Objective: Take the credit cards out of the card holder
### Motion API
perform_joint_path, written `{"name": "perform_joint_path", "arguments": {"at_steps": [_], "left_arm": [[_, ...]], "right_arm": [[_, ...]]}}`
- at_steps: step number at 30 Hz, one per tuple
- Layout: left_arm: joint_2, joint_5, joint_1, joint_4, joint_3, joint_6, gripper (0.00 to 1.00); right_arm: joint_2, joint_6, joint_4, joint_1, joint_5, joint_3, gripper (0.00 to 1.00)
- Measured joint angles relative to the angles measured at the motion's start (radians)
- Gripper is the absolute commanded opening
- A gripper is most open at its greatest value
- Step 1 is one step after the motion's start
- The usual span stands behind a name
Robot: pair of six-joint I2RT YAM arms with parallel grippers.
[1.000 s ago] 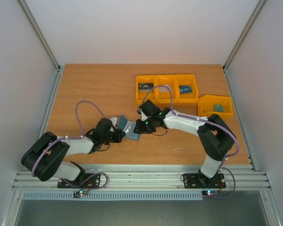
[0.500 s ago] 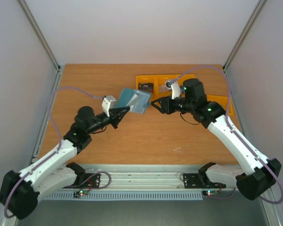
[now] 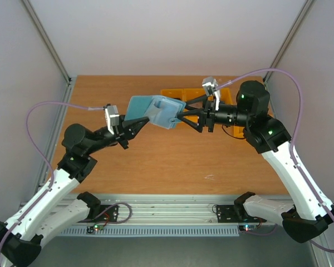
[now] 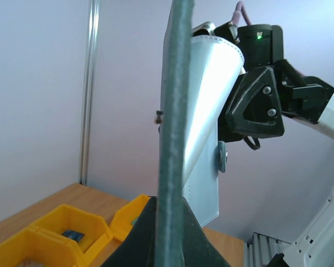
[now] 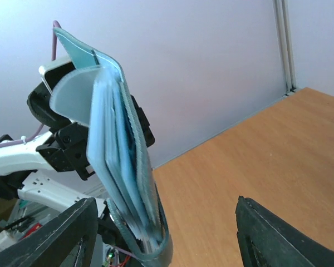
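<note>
The teal-blue card holder [image 3: 154, 110] is held up in the air above the table, half unfolded. My left gripper [image 3: 137, 124] is shut on one panel of it; in the left wrist view that panel [image 4: 175, 139] stands edge-on between my fingers, and the gripper [image 4: 170, 222] is shut on it. My right gripper [image 3: 185, 117] is open at the holder's right edge. In the right wrist view the holder [image 5: 119, 167] stands between the open gripper [image 5: 167, 239], nearer the left finger [image 5: 61, 236]. Thin pale layers show in its edge; I cannot tell the credit cards apart.
A row of yellow bins [image 3: 225, 95] sits at the back right of the table, partly hidden behind my right gripper; they also show in the left wrist view [image 4: 61, 233]. Metal frame posts stand at the back corners. A rail runs along the near edge.
Both arms have risen off the table. My left gripper lifted the holder higher. My right gripper has let go, opened, and now sits around the holder's right edge.
</note>
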Motion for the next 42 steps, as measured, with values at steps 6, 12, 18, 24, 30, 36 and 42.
{"name": "perform_joint_path", "arguments": {"at_steps": [6,12,18,24,30,36,42], "left_arm": [[-0.019,0.011,0.000,-0.001,0.008,-0.039,0.00],[-0.022,0.018,0.000,0.000,0.009,-0.069,0.00],[-0.023,0.029,0.000,0.000,0.009,-0.092,0.00],[-0.031,0.031,0.000,0.000,0.009,-0.102,0.00],[-0.035,0.043,0.000,0.001,0.009,-0.103,0.00],[-0.042,0.057,0.000,0.001,0.009,-0.101,0.00],[-0.045,0.063,0.000,0.001,0.009,-0.101,0.00]], "right_arm": [[0.009,-0.007,0.000,0.024,-0.002,0.000,0.61],[0.038,-0.014,-0.003,0.078,0.040,0.012,0.61],[0.099,-0.042,-0.011,0.167,0.098,0.058,0.60],[0.090,-0.112,-0.028,0.184,0.101,0.055,0.71],[-0.024,-0.185,-0.078,0.164,0.126,0.045,0.67],[-0.034,-0.195,-0.104,0.160,0.236,0.061,0.59],[-0.013,-0.178,-0.127,0.159,0.308,0.074,0.54]]}}
